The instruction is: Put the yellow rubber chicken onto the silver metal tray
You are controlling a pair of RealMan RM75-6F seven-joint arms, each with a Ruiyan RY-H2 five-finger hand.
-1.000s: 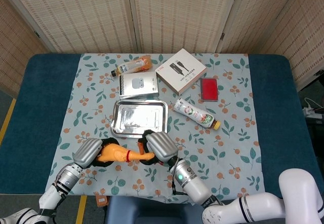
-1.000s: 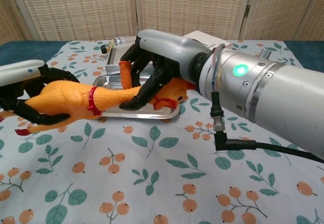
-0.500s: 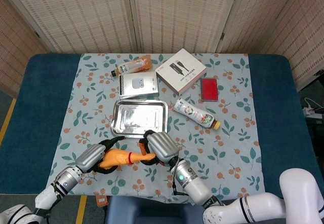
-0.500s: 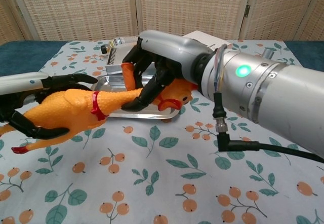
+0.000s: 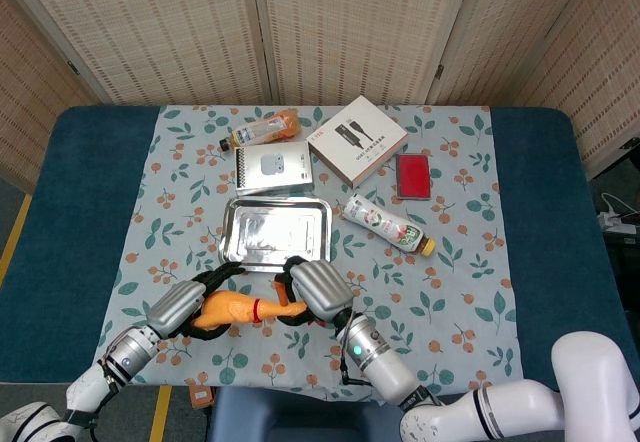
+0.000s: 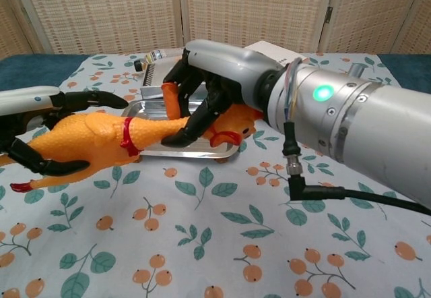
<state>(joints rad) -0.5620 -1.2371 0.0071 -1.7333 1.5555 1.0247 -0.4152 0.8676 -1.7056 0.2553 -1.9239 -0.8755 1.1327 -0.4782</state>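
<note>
The yellow rubber chicken [image 5: 232, 308] [image 6: 87, 139] hangs just above the floral cloth, in front of the silver metal tray [image 5: 275, 234] [image 6: 149, 108]. My right hand [image 5: 318, 287] [image 6: 215, 69] grips its neck and head end, which sits in front of the tray's near edge. My left hand [image 5: 178, 304] [image 6: 30, 99] is at the chicken's body. Its fingers are spread, one stretched above the body and one curled below it, not clamping. The tray holds nothing.
Behind the tray lie a grey-white box [image 5: 273, 169], an orange drink bottle [image 5: 262, 129], a white cable box [image 5: 357, 139] and a red case [image 5: 413, 175]. A pink-labelled bottle [image 5: 385, 223] lies to the tray's right.
My left hand's fingers have uncurled from the chicken's body and now stand spread. The right hand keeps its grip, and the chicken's tail end dipped, then rose slightly.
</note>
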